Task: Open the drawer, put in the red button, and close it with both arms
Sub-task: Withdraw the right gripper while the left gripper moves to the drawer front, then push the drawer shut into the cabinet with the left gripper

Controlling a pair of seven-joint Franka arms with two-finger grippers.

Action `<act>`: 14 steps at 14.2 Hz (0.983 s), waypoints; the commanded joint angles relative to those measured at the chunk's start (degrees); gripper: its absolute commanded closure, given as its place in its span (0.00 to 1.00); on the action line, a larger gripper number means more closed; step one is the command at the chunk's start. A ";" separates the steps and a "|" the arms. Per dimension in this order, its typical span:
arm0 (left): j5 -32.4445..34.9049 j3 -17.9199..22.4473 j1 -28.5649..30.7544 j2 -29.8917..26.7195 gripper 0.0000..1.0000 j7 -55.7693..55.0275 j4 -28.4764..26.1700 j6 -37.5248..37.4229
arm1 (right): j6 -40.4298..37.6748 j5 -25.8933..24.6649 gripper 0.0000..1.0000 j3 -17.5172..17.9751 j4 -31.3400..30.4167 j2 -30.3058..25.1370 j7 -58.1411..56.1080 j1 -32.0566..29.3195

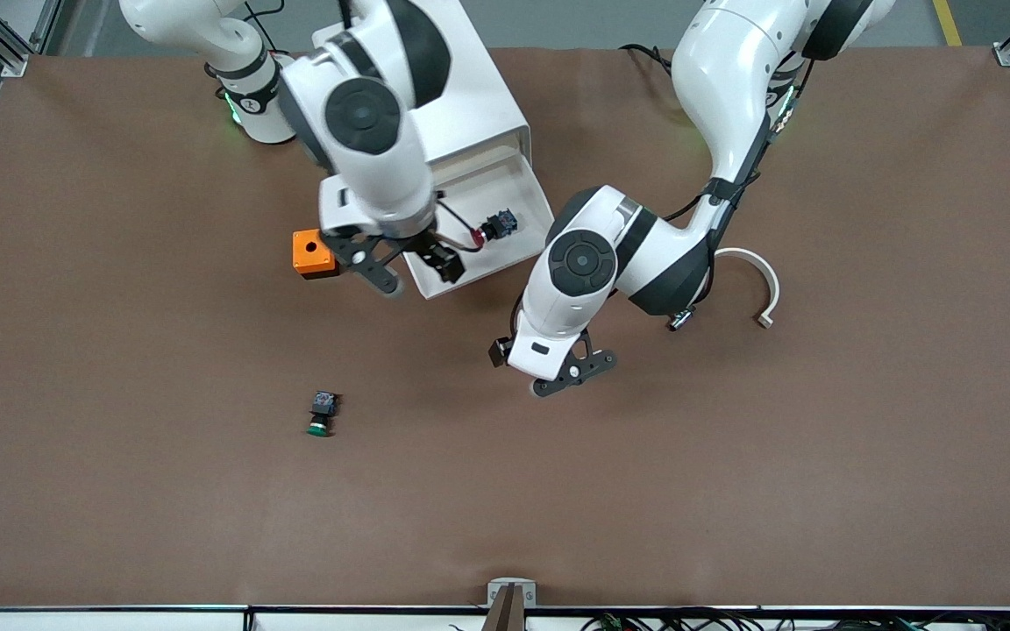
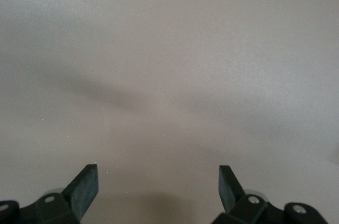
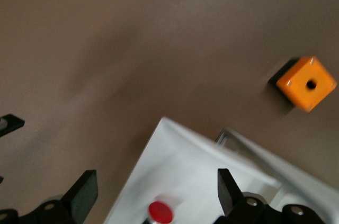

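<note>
The drawer [image 1: 505, 186] stands pulled out of the white cabinet [image 1: 470, 96] toward the front camera. The red button [image 1: 494, 228] lies on its side inside the drawer, its red cap toward the right arm's end. My right gripper [image 1: 416, 270] is open and empty, hovering over the drawer's front edge. In the right wrist view the red cap [image 3: 160, 212] shows on the drawer's white floor [image 3: 185, 166], between the open fingers of that gripper [image 3: 156, 187]. My left gripper [image 1: 577, 372] is open and empty over bare table, nearer the front camera than the drawer; its wrist view [image 2: 158, 176] shows only brown table.
An orange box with a hole [image 1: 314, 253] sits beside the drawer toward the right arm's end, also in the right wrist view [image 3: 307, 82]. A green-capped switch [image 1: 322, 414] lies nearer the front camera. A white curved piece [image 1: 765, 268] lies toward the left arm's end.
</note>
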 commanded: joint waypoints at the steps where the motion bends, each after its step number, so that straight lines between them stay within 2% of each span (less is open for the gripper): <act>1: 1.26 0.15 -0.30 -1.82 0.00 -0.59 -2.80 1.35 | -4.05 -0.24 0.00 0.71 -0.47 -3.72 -17.46 -8.37; 6: 1.35 -0.02 -3.02 -4.01 0.00 -3.31 -8.77 4.07 | -8.19 -2.34 0.00 0.71 -0.47 -6.80 -43.85 -22.10; 12: 1.26 -0.46 -7.41 -4.72 0.00 -8.32 -10.36 4.25 | -8.98 -3.05 0.00 0.71 -0.38 -7.15 -67.67 -33.53; 14: 0.65 -0.46 -8.65 -4.72 0.00 -8.68 -10.80 4.16 | -9.51 -3.05 0.00 0.62 -0.38 -7.24 -69.47 -35.91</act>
